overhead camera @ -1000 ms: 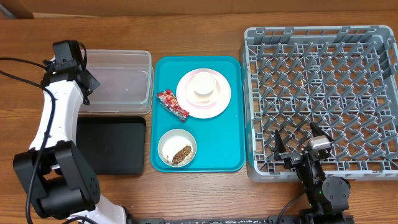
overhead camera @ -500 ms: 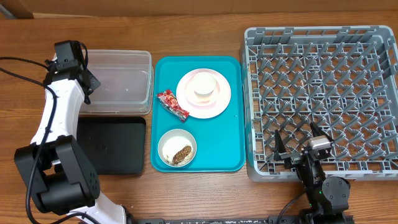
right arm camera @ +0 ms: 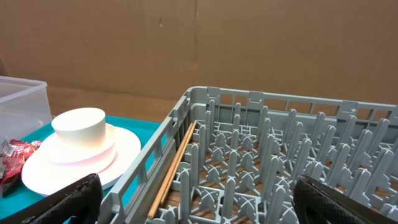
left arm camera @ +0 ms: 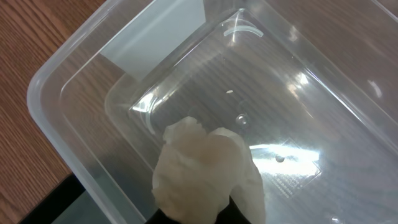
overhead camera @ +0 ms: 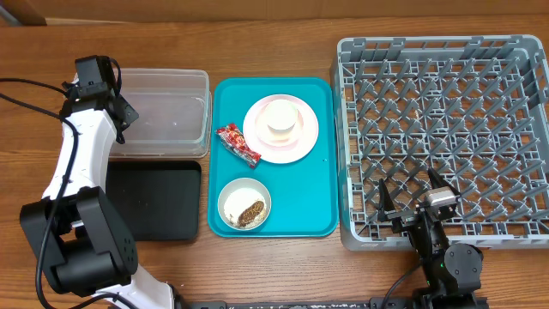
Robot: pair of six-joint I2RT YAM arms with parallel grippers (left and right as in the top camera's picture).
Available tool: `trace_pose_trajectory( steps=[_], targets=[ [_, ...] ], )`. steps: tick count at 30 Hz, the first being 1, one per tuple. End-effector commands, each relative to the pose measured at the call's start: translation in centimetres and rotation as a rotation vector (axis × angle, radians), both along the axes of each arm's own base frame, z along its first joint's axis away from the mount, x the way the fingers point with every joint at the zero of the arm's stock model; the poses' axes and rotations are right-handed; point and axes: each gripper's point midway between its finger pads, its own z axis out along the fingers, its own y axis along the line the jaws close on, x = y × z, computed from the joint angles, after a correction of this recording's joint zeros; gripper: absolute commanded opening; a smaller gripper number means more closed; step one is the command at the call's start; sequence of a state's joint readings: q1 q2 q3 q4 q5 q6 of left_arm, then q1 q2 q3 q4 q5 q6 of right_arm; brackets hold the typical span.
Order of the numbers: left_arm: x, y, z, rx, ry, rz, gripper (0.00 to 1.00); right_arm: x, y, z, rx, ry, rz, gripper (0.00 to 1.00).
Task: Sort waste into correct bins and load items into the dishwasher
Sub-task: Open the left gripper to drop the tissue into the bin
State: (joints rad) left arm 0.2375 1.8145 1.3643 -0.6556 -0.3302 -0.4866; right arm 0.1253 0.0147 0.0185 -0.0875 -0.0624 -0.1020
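My left gripper hangs over the left end of the clear tub and is shut on the crumpled white tissue, held well above the tub's floor. The black tray lies in front of the tub. On the teal tray are the red wrapper, a pink-white plate with a white cup on it, and a white bowl holding grains and brown crumbs. My right gripper is open and empty over the front edge of the grey dish rack. The right wrist view shows the cup, the plate and the rack.
Two thin wooden sticks lie inside the rack along its left wall. The wrapper's edge shows in the right wrist view. Brown cardboard stands behind the table.
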Motion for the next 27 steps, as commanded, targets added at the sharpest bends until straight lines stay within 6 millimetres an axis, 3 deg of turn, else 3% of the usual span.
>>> trace_pose_trajectory(
  steps=[1,10,18,27],
  targets=[
    [-0.3,0.4,-0.7,0.016,0.026,-0.001,0.15,0.0,0.0,-0.1,0.001,-0.008,-0.004,1.0],
    [-0.3,0.4,-0.7,0.016,0.027,-0.001,0.2,0.0,0.0,-0.1,0.001,-0.008,-0.004,1.0],
    [-0.2,0.5,-0.6,0.021,0.024,-0.009,0.65,0.0,0.0,-0.1,0.001,-0.008,-0.004,1.0],
    [-0.6,0.1,1.4,0.056,0.033,-0.084,0.78,0.0,0.0,-0.1,0.001,-0.008,-0.004,1.0]
  ],
)
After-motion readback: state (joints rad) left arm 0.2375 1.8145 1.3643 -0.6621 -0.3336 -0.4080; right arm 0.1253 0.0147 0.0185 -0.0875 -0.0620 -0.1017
